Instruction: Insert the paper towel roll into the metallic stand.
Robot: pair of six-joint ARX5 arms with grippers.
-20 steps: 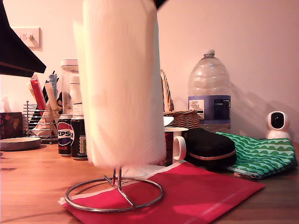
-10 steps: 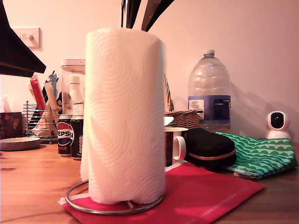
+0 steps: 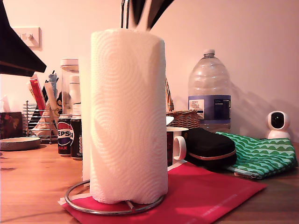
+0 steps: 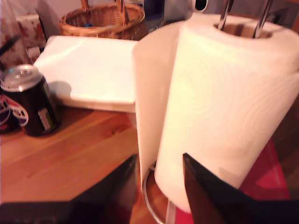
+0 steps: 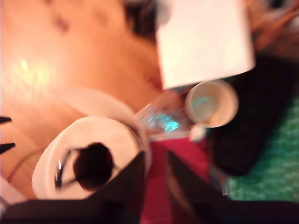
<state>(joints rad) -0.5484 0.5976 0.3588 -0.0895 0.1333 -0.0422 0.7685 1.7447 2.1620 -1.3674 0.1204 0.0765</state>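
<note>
Settled upright now, paper towel roll (image 3: 128, 116) sits on metallic stand (image 3: 112, 205).

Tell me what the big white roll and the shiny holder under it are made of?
The paper towel roll looks like soft white paper: its matte surface is pressed with swirl patterns and a loose sheet hangs off one side. The metallic stand looks like thin chrome-finished wire, bright and mirror-like; which metal, I cannot tell.

A home kitchen counter: Pepsi cans (image 3: 65, 135), mug (image 3: 176, 144), wicker basket (image 3: 181, 118), water bottle (image 3: 209, 91)
</note>
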